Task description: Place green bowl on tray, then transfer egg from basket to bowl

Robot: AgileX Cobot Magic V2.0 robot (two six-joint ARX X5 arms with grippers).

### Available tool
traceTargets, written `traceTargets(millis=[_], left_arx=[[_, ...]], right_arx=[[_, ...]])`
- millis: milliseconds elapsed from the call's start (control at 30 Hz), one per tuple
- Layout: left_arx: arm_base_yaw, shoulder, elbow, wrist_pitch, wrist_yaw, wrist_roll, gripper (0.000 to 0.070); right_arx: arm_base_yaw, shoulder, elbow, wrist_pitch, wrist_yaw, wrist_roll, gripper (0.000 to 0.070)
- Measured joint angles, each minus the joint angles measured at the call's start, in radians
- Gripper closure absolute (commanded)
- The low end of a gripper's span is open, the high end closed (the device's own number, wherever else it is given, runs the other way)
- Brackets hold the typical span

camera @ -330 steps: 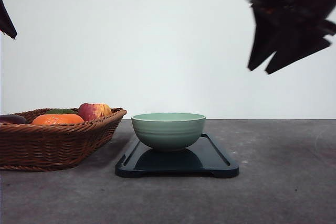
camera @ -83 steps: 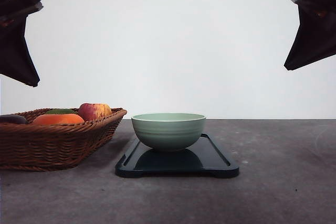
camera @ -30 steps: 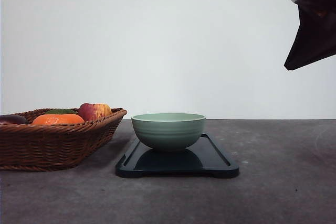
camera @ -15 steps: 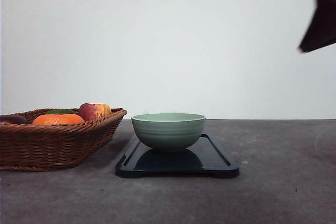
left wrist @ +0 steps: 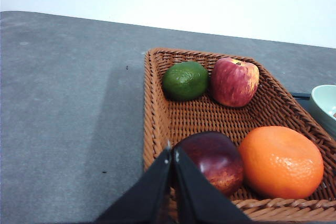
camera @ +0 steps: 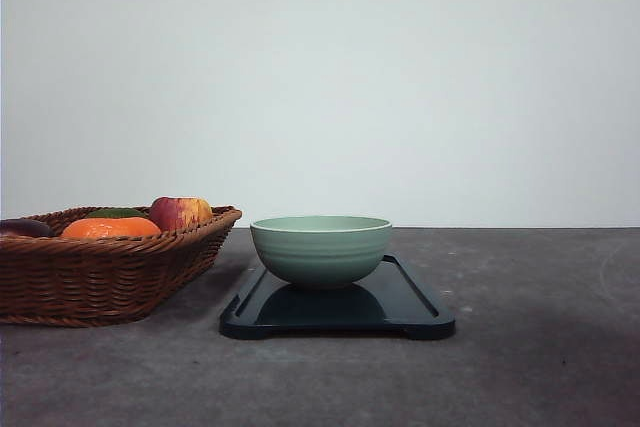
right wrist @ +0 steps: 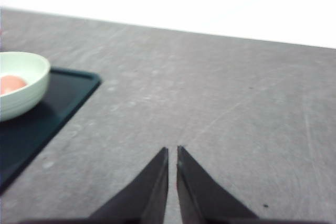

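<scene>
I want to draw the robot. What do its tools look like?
Both look alike. The left tool and the right tool each have two flat, matte black fingers, wide at the base and narrowing to thin, pointed tips, like a beak. I see no markings, cables or other colours on them.

the basket (camera: 100, 267) runs off the front view's left edge, its near wall hiding most of the fruit. the green bowl (right wrist: 18, 82) is cut by the right wrist view's edge, a blurred pinkish thing (right wrist: 11, 83) inside
</scene>
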Motion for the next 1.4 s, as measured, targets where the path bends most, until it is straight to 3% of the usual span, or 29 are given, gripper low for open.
traceTargets(millis=[200,1400], left_arx=[[0.000,0.001,0.000,0.001,0.000,0.000,0.0700],[0.000,0.000,0.000,0.001,0.000,0.000,0.0700]], right_arx=[[-0.021,-0.027,-0.005,-0.044,0.003,0.032,0.0679],[-0.021,-0.027,-0.005,-0.043,0.002,0.033,0.0679]])
